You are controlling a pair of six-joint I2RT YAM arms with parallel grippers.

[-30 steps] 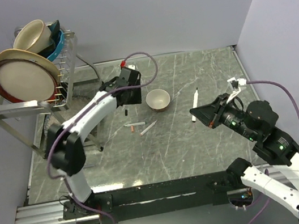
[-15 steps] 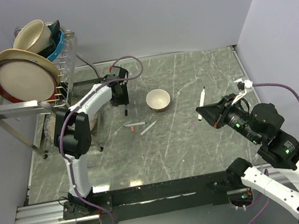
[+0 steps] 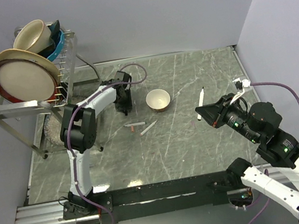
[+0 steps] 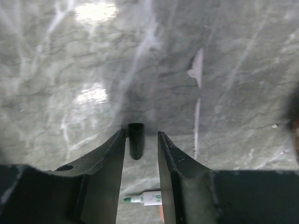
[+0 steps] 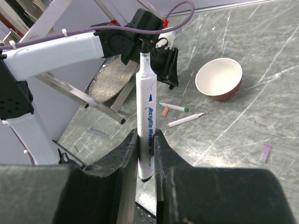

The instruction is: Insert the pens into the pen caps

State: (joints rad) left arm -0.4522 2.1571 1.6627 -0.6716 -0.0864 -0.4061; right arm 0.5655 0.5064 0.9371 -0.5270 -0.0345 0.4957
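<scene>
White pen (image 5: 145, 135), black cap (image 4: 136, 140), grey-veined table (image 3: 189, 76).

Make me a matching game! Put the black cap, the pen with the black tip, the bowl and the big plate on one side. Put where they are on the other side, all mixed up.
Things:
1. black cap
2. black-tipped pen
3. bowl
4. big plate

Places:
A. standing in the dish rack
B. clamped in the right gripper
C. on the table, beside two loose pens
D. between the open fingers of the left gripper

Pairs: 1-D, 2-B, 3-C, 4-A.
</scene>
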